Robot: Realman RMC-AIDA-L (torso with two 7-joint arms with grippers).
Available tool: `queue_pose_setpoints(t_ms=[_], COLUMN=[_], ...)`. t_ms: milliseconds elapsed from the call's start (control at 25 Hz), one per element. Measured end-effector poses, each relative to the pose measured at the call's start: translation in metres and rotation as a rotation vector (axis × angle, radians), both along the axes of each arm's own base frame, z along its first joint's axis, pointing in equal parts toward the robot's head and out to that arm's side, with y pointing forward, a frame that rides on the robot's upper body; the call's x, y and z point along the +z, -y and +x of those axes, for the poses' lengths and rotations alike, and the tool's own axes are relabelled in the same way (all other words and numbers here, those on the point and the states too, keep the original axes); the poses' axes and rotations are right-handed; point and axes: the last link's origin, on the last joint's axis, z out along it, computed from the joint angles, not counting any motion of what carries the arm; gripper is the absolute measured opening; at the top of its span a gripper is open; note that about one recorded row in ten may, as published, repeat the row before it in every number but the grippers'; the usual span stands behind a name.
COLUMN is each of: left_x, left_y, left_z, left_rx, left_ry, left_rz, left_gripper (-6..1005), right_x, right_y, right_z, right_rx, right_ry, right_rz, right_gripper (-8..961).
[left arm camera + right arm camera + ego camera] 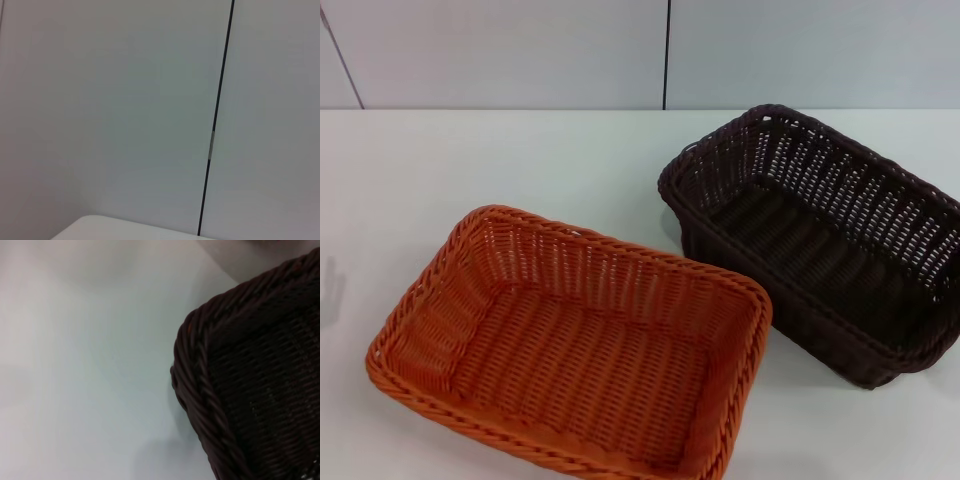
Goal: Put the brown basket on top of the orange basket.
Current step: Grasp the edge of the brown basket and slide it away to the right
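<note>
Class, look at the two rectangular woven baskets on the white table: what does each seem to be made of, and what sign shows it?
The dark brown rectangular woven basket looks like wicker or plastic imitation rattan: even strands, braided rim, open-weave sides, slight sheen. The bright orange rectangular woven basket shows the same weave; its uniform vivid colour hints at dyed or synthetic strands.

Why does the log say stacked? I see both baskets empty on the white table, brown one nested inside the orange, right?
Not nested. The head view shows the brown basket standing on the white table beside the orange basket, on its right. Both are empty.
</note>
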Motion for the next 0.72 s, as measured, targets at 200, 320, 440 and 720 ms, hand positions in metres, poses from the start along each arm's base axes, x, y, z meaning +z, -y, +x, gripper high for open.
queue_pose_setpoints(t_ms=[200,320,440,720], left_x=[-0.001,-0.002,-0.001,-0.001], left_y=[0.0,0.0,0.001,0.001], left_z=[0.0,0.001,0.0,0.0], left_rx=[-0.001,-0.004,-0.003,-0.003], left_ry=[0.0,-0.002,-0.003,-0.002], left_rz=[-0.003,-0.009,-0.01,-0.009], left_gripper=[722,722,722,722], right_x=[-0.01,-0.017,-0.024,-0.033], right_y=[-0.005,-0.009,-0.012,-0.021], right_z=[0.003,0.004,0.007,0.008], right_rx=[0.007,0.011,0.01,0.042], right_ry=[0.004,0.017,0.022,0.04], right_rz=[-0.018,-0.033,-0.043,-0.033], right_gripper=[687,686,685,683])
